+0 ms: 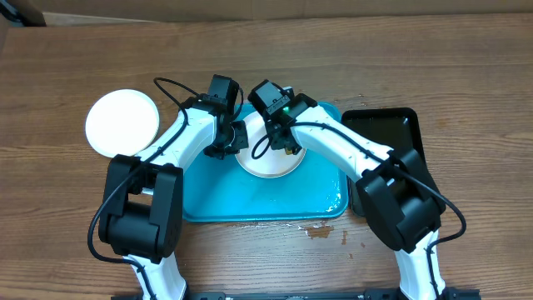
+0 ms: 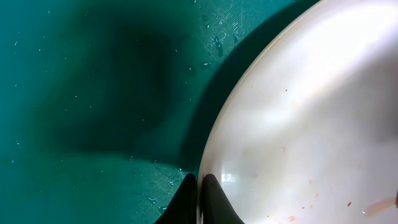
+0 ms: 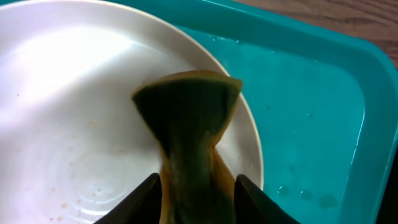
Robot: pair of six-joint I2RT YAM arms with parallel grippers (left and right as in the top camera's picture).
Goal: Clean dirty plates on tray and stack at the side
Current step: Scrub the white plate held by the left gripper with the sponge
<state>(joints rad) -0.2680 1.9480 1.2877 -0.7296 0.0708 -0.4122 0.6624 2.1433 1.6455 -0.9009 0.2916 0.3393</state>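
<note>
A white plate with small orange-red specks lies at the back of the turquoise tray. My left gripper is shut on the plate's left rim; its fingers pinch the edge. My right gripper is closing on a folded yellow-and-green sponge held over the plate. Another white plate sits on the table left of the tray. A third plate is not in view.
A narrow black tray lies right of the turquoise tray. Water drops sit on the tray floor. A small brown stain marks the wooden table in front of the tray.
</note>
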